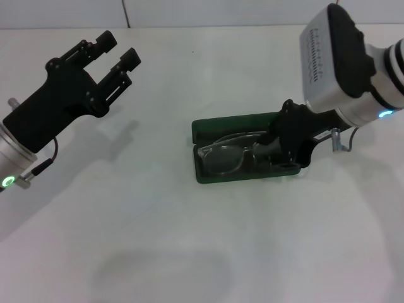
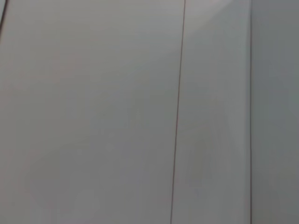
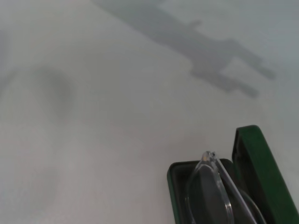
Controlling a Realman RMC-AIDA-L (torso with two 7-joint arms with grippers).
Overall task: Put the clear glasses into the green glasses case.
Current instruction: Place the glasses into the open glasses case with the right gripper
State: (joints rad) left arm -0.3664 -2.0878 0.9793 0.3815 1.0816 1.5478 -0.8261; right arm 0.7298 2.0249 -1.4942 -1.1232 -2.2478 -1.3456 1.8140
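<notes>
The right hand, its state hidden, sat over the light, brittle, slippery clear plastic glasses in the dark green hinged case; best held by the frame. The left hand hung open, far left.

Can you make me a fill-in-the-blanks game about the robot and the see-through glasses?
1. The clear glasses are lying inside the ____ glasses case.
2. The lid of the case is ____, not closed.
3. The ____ gripper is down at the case, right by the glasses.
4. The left gripper is up in the air with its fingers ____.

Missing words: green; open; right; open
</notes>
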